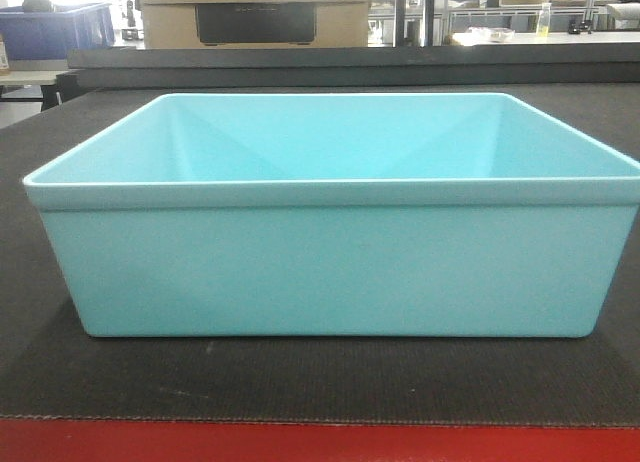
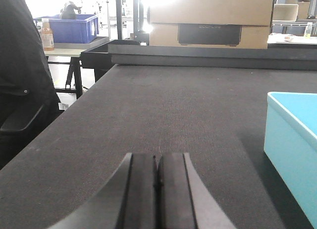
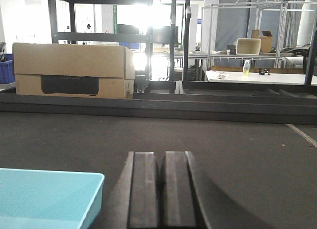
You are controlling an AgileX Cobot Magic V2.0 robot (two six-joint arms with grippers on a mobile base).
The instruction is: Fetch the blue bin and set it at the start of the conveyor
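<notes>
The blue bin, a pale turquoise tub with a rolled rim, stands upright and empty on the dark woven belt of the conveyor start, just behind its red front edge. My left gripper hovers over the belt to the left of the bin, apart from it, its pads pressed together with nothing between them. My right gripper sits to the right of the bin, clear of its corner, jaws shut and empty. Neither gripper shows in the front view.
A cardboard box stands beyond the belt's far rail. A dark blue crate and a bottle rest on a side table at the left. A dark-clothed person stands at the belt's left edge. Metal racks fill the background.
</notes>
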